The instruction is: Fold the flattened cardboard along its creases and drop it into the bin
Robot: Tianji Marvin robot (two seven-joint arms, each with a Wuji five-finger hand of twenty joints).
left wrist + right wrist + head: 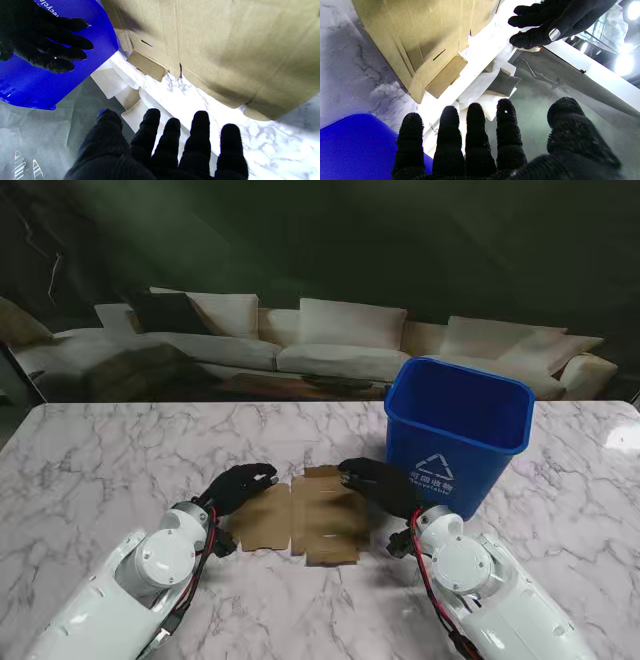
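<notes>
Both hands flank cardboard — apart.

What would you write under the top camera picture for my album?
Two black-gloved hands, left hand and right hand, hover open over flat cardboard beside a blue bin.

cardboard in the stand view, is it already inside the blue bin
No, the cardboard lies flat on the marble table, left of the blue bin.

A living-room style setting, likely staged. A long cream sofa with loose cushions lines the far side beneath a dark green wall. In front stands a white marble-patterned table bearing a blue recycling bin.
</notes>
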